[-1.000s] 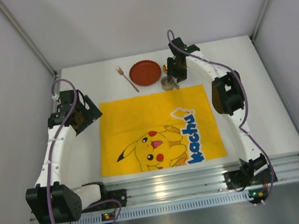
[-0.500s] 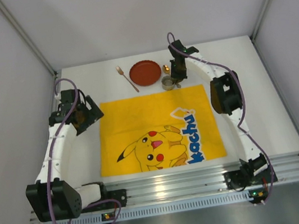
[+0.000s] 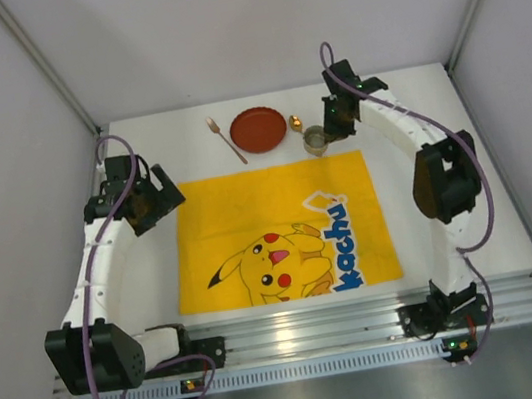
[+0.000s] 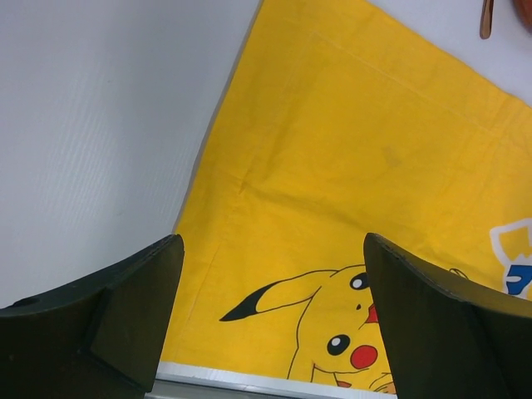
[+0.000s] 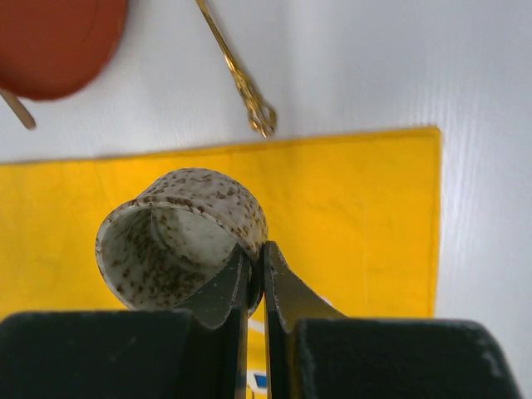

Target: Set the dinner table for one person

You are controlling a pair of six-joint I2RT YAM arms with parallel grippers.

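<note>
The white table [image 3: 433,102] spreads under both arms, and the yellow mat [image 3: 279,218] on its middle carries nothing, so the setting looks barely begun. The left tool [image 4: 270,283] hangs open over the mat's left edge. At the mat's far right edge the right tool [image 5: 256,266] grips the speckled cup [image 5: 191,208] by its rim. The plate [image 3: 258,129] and the fork [image 3: 226,139] lie farther back, not yet placed.

The top view looks steeply down from high above and behind, near edge at the bottom of the frame, and takes in the whole white surface [image 3: 183,121] from far off. The left wrist view looks down close over the yellow mat [image 4: 349,166], with the left pincer [image 4: 273,274] dark across the lower corners. The right wrist view sits closer still, facing down past the right pincer [image 5: 256,253] and a speckled cup [image 5: 187,220]. All three share the mat. The top and right wrist views also share the red plate [image 5: 50,37].
</note>
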